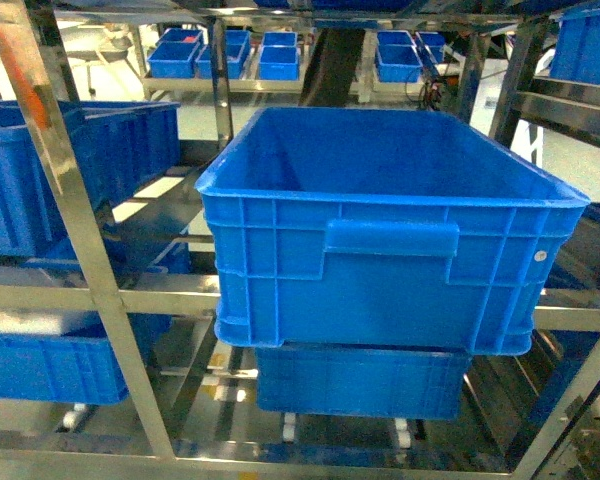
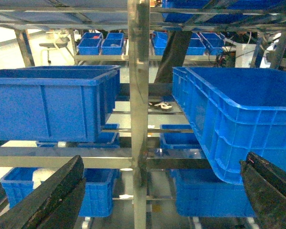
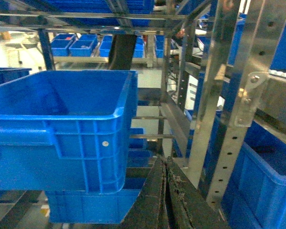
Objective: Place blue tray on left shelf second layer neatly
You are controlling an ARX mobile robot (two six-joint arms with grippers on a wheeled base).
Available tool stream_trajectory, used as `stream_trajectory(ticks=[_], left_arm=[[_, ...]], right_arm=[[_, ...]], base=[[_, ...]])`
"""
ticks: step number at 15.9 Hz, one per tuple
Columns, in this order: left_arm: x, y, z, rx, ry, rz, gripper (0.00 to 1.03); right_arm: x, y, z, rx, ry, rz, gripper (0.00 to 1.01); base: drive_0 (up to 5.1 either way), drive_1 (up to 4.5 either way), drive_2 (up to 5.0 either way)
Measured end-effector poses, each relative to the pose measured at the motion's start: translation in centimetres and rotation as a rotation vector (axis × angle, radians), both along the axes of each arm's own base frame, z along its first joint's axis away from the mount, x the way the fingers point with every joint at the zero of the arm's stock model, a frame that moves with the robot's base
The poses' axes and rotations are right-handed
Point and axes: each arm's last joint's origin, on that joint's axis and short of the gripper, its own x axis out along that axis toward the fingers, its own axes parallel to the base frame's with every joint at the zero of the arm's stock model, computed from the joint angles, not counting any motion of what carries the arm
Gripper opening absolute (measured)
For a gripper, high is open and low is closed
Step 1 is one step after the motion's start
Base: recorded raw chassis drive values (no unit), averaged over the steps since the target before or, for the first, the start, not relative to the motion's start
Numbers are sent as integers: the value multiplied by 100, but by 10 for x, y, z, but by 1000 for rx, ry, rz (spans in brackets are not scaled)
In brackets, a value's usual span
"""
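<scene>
— Black fingers of the left tool fill the 7 and 5 o'clock corners of the left wrist view. How do they stand?

— Spread wide, with nothing between them but open air and the steel shelf upright beyond. They hold nothing.

— And the right tool?

— Seen at 6 o'clock in the right wrist view, its two dark fingers are pressed together edge to edge, with nothing gripped.

— Neither tool shows in the head view. What does?

— A large deep blue ribbed plastic crate takes up the middle, open-topped and seemingly empty. It sits over a second blue crate at 6 o'clock, which rests lower in the rack. In the left wrist view the large crate appears at 3 o'clock, its near corner looking tilted down.

— Where is the pale blue tray?

— It cannot be made out in any of the three views. Only dark crates show: another deep blue crate at 9 o'clock on the left shelf behind a slanting shiny metal post, one below it at 8 o'clock, and a row of small blue bins at 12 o'clock on a far rack.
</scene>
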Motion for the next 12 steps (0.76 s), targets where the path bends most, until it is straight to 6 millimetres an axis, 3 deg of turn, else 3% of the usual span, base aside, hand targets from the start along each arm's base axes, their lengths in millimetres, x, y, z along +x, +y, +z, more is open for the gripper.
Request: stream_trajectory(ticks=[6, 8, 12], left_arm=[[0, 0, 0, 0, 0, 0, 98], [0, 0, 0, 0, 0, 0, 98], [0, 0, 0, 0, -1, -1, 98]], right_arm=[[-9, 1, 0, 0, 2, 22, 2], [-22, 1, -4, 0, 19, 22, 2], [-22, 1, -3, 0, 8, 23, 2]], base=[[0, 0, 0], [0, 0, 0], [0, 0, 0]])
